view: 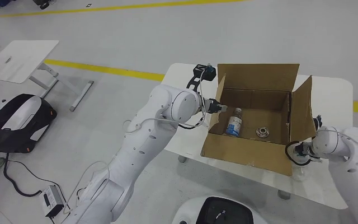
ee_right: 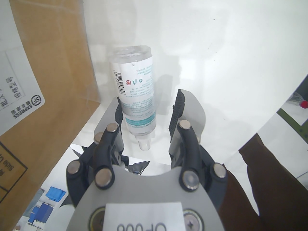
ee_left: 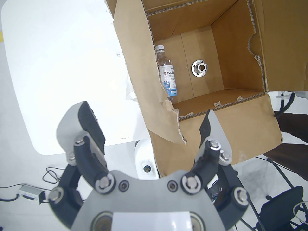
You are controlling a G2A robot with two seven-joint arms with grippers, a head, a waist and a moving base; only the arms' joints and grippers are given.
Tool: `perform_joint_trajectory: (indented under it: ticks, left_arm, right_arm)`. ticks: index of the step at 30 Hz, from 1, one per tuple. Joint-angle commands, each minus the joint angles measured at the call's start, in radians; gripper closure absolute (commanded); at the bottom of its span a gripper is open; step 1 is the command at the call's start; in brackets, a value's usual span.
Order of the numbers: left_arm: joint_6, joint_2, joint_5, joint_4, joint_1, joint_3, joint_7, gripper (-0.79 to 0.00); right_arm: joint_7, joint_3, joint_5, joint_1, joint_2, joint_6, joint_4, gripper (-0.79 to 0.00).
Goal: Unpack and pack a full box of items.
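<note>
Cardboard box (ee_left: 238, 56): open, flaps spread, standing on a white counter (ee_left: 60, 61); one flap's edge is torn.
Contents: clear labelled bottle (ee_left: 167, 73), lying against the wall below the torn flap; round metal flange (ee_left: 199, 67) on the box floor, apart from the bottle.
Left gripper (ee_left: 146, 111): jaws spread wide, holding nothing, near the torn flap.

One cardboard box (view: 246, 154) is being counted. Two clear bottles are being counted, the boxed bottle (ee_left: 167, 78) and the loose bottle (ee_right: 134, 92). One metal flange (ee_left: 199, 67) is being counted too.
</note>
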Motion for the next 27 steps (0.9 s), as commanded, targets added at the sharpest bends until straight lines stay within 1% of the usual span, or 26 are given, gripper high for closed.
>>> perform_joint_trajectory:
  ticks: [1, 3, 8, 10, 11, 12, 13, 17, 20, 23, 27]
  left_arm:
    - [0.0, 0.0, 0.0, 0.0, 0.0, 0.0, 0.0, -0.785]
    - [0.0, 0.0, 0.0, 0.0, 0.0, 0.0, 0.0, -0.785]
    - [0.0, 0.0, 0.0, 0.0, 0.0, 0.0, 0.0, -0.785]
    - [0.0, 0.0, 0.0, 0.0, 0.0, 0.0, 0.0, -0.785]
    - [0.0, 0.0, 0.0, 0.0, 0.0, 0.0, 0.0, -0.785]
    - [0.0, 0.0, 0.0, 0.0, 0.0, 0.0, 0.0, -0.785]
    - [0.0, 0.0, 0.0, 0.0, 0.0, 0.0, 0.0, -0.785]
    - [0.0, 0.0, 0.0, 0.0, 0.0, 0.0, 0.0, -0.785]
    - [0.0, 0.0, 0.0, 0.0, 0.0, 0.0, 0.0, -0.785]
    - [0.0, 0.0, 0.0, 0.0, 0.0, 0.0, 0.0, -0.785]
    - [0.0, 0.0, 0.0, 0.0, 0.0, 0.0, 0.0, -0.785]
  right_arm:
    - [-0.002, -0.003, 0.0, 0.003, -0.002, -0.001, 0.01, -0.409]
    - [-0.004, -0.008, 0.0, 0.008, -0.006, -0.001, 0.019, -0.391]
    - [-0.009, -0.018, -0.001, 0.018, -0.013, -0.006, 0.041, -0.379]
    - [-0.01, -0.022, -0.002, 0.022, -0.016, -0.008, 0.049, -0.348]
    - [-0.011, -0.023, -0.001, 0.024, -0.017, -0.009, 0.052, -0.305]
    - [-0.012, -0.024, -0.002, 0.026, -0.018, -0.009, 0.055, -0.188]
    - [-0.012, -0.025, -0.002, 0.027, -0.019, -0.009, 0.058, 0.0]
    - [-0.016, 0.003, 0.008, 0.036, -0.017, 0.001, 0.046, 0.0]
    - [-0.005, 0.067, 0.018, 0.033, -0.002, 0.005, -0.008, 0.0]
    - [0.022, 0.178, 0.027, 0.01, 0.026, 0.01, -0.116, 0.0]
    - [0.078, 0.391, 0.076, -0.055, 0.067, 0.012, -0.334, 0.0]
